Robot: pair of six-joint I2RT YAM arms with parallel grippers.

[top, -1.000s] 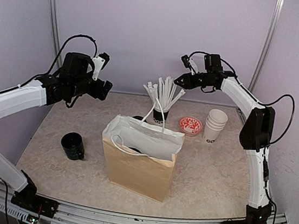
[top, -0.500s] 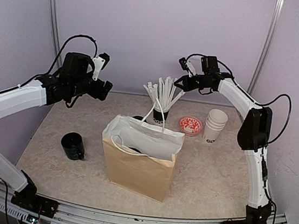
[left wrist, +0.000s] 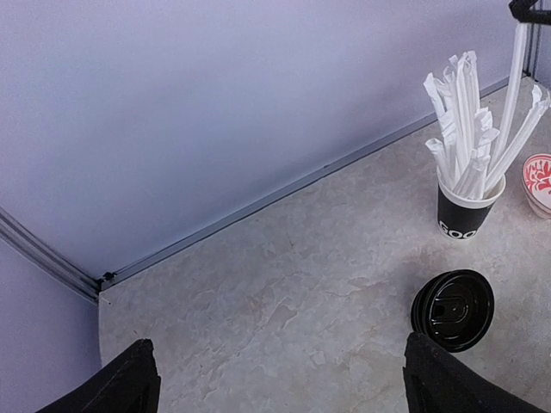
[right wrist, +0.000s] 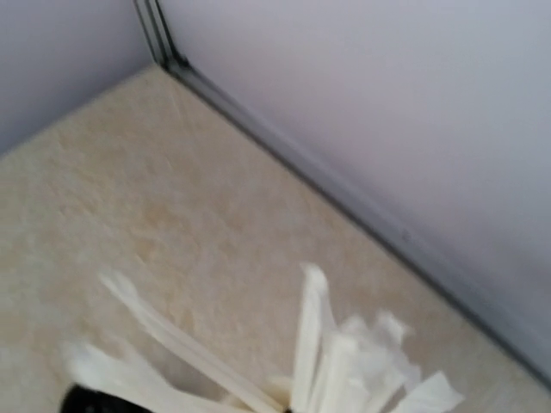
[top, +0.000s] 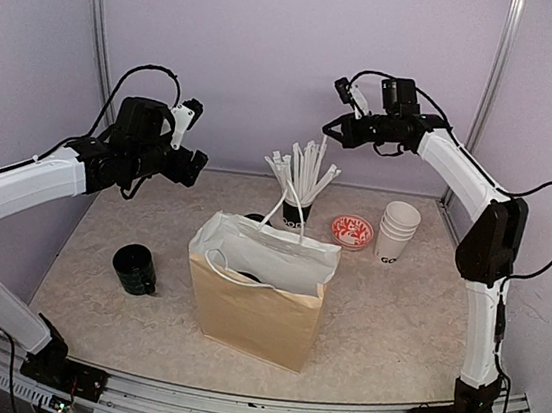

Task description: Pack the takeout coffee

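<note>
The takeout coffee is hidden; a dark round shape point(top: 253, 278) shows inside the open paper bag point(top: 259, 300), and I cannot tell what it is. My right gripper point(top: 329, 133) hangs above the black cup of white straws point(top: 293, 212), shut on the top of one long straw point(left wrist: 515, 69) that stands higher than the others. The right wrist view is blurred and shows straw tips point(right wrist: 314, 344), the table top and the walls. My left gripper point(top: 195, 166) is open and empty, high over the back left of the table, its fingertips point(left wrist: 129, 383) wide apart. A loose black lid point(left wrist: 453, 310) lies behind the bag.
A dark green mug point(top: 134, 270) stands at the left. A stack of white paper cups point(top: 397, 233) and a small red patterned dish point(top: 352, 231) sit at the back right. The bag stands upright in the middle, with one handle up and the other folded down.
My right gripper has shut on a straw and risen a little above the straw cup. The left arm has not moved.
</note>
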